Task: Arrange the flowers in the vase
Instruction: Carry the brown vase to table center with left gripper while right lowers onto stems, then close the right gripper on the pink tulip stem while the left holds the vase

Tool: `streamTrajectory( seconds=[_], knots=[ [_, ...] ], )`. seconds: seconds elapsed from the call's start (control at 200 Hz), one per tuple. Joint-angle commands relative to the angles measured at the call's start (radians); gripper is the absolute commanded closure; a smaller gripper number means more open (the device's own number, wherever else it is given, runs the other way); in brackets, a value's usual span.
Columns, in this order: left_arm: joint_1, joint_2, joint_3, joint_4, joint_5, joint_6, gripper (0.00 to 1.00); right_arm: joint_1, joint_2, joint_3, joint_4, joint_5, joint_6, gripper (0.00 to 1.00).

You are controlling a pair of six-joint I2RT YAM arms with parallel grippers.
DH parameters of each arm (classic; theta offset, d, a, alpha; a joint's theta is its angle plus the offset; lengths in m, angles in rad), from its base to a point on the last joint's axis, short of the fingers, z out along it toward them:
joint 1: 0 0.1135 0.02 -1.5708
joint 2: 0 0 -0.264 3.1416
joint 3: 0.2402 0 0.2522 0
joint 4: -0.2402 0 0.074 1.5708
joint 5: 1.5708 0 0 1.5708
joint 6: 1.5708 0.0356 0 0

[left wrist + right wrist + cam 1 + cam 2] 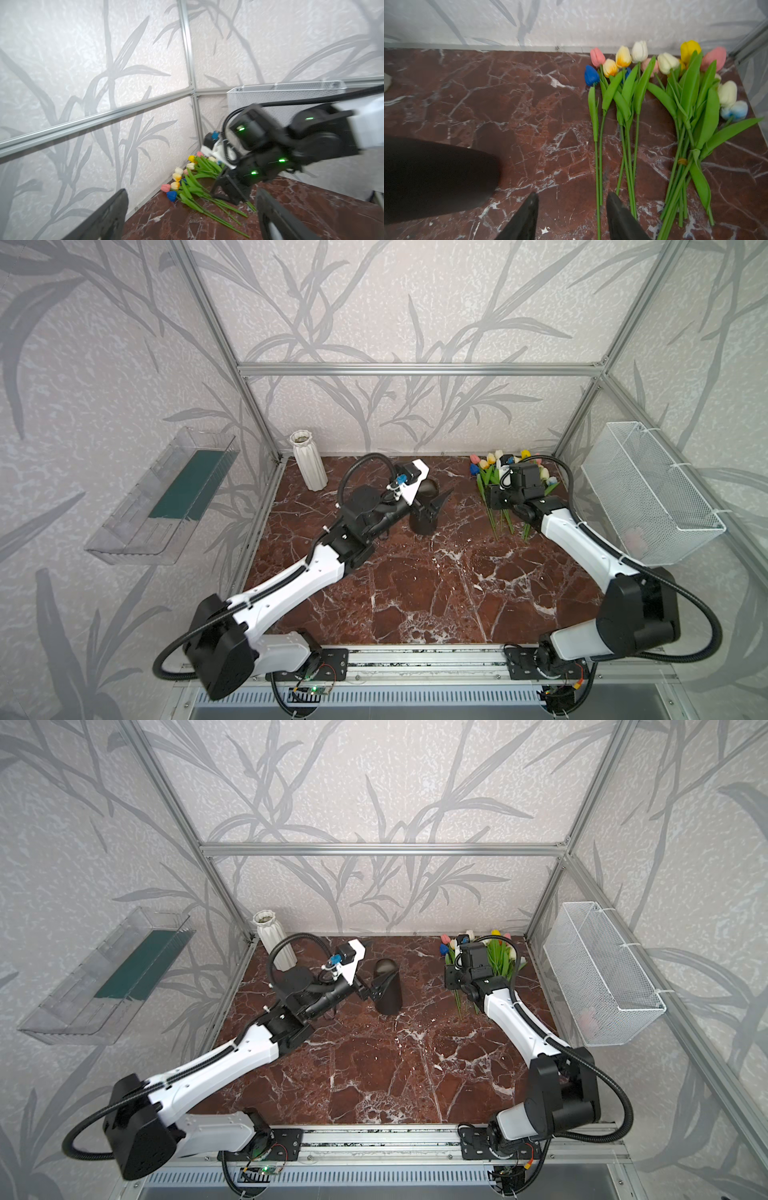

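Lying flat on the marble table (415,593) in the upper right of both top views, the flowers (629,87) point their heads at the back wall and their stems toward the lower edge of the frame. In the right wrist view they fall into two groups. A loose handful with pink, blue, yellow-and-cream and white heads lies at centre right. Further right is a fuller bunch, bound near the stem ends by a yellow band (682,161). The right gripper (573,194) hangs over the stem ends of the loose handful, its fingers partly apart at the bottom of that view. Two thin stems run down through the gap, close to the right-hand finger, and neither is pinched. The left gripper (191,190) sits near the centre of the top views at the left side of a black vase (390,990) that stands upright on the table. Its fingers are spread wide, at the lower left and lower right of the left wrist view, and hold nothing. Whether a finger touches the vase I cannot tell. A white ribbed vase (307,460) stands in the table's upper left corner. A wire basket (648,493) hangs on the right wall and a clear tray (162,497) on the left wall.
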Motion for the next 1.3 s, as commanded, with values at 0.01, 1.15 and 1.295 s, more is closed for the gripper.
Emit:
streamTrajectory(
  seconds=[0.01,1.15,1.295],
  knots=[
    [0.003,-0.054,-0.175,0.051,-0.036,-0.079,0.06,-0.045,0.141,0.108,-0.194,0.001,0.013,0.59],
    [0.004,0.093,-0.417,0.164,-0.185,-0.105,0.12,-0.076,0.556,0.457,-0.380,0.019,-0.037,0.99],
    [0.004,0.101,-0.418,0.172,-0.194,-0.103,0.12,-0.076,0.465,0.414,-0.373,0.007,-0.037,1.00]
  ],
)
